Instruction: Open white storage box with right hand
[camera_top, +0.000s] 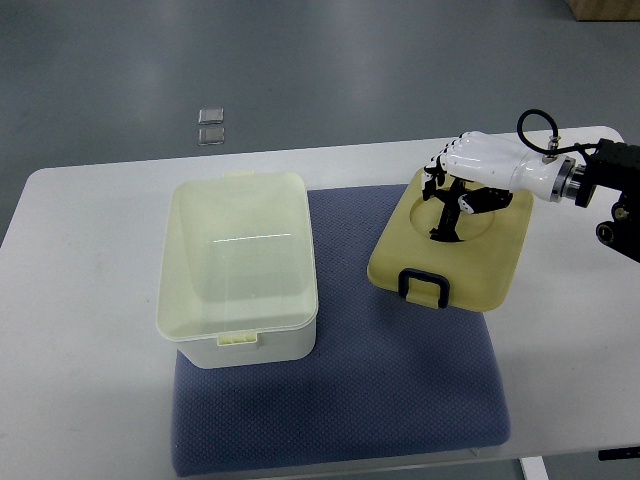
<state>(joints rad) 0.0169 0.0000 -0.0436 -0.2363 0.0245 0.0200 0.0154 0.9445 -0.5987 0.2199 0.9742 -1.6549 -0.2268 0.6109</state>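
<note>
The white storage box (238, 340) stands open on the left part of a blue mat (350, 400), and its inside looks empty. Its cream lid (490, 270) is held up by my right hand to the right, over the mat's edge and the table, with a black handle (425, 287) at its near edge. My right hand (455, 215) comes in from the right and holds the lid by its far part, at the round recess. Its fingers (445, 225) hang down, closed, gripping the lid at its top face. The left arm is out of view.
The white table (80, 300) runs to a rounded far edge (330, 150). Two small clear tiles (210, 125) lie on the grey floor beyond it. My right forearm and its black cable (540, 125) sit over the table's far right corner.
</note>
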